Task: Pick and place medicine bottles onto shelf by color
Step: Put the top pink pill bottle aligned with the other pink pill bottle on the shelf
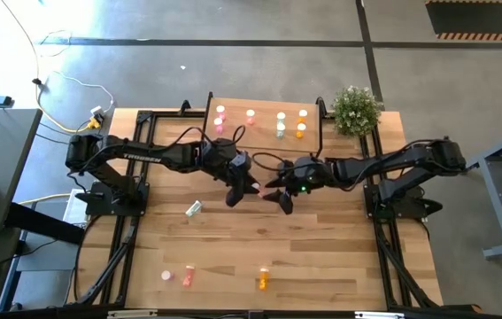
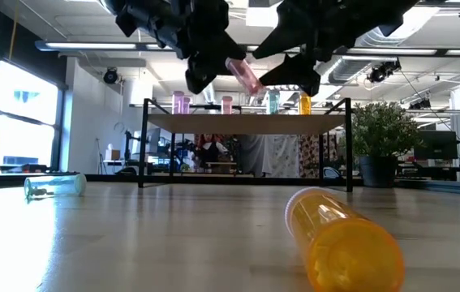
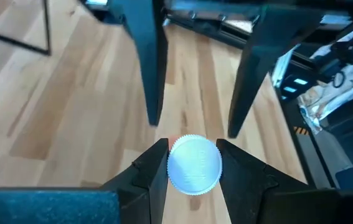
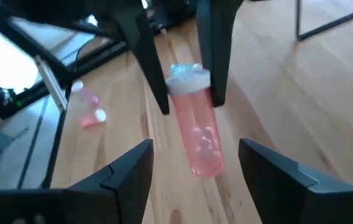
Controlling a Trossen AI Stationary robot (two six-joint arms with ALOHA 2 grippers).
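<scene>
While the shelf [image 1: 265, 103] stands beyond both grippers with bottles already sorted on it, a handover looks in hand above the table. Left gripper [image 1: 243, 189] clamps the pink bottle [image 4: 196, 127] at its white cap [image 3: 193, 163]; right gripper [image 1: 279, 197] faces it with fingers spread wide, off the bottle. Next, I judge, the left arm must carry the bottle to the shelf's pink group [image 1: 220, 120].

Both arms stretched inward, meeting above mid-table, wrists raised well off the surface. Left gripper [image 1: 249, 188] pinched by its fingers [image 3: 152, 169] on the capped end of a pink bottle [image 4: 196, 118], angled down toward the other arm. Right gripper [image 1: 279, 194] just opposite, jaws spread wide either side of the bottle's free end, touching nothing.
</scene>
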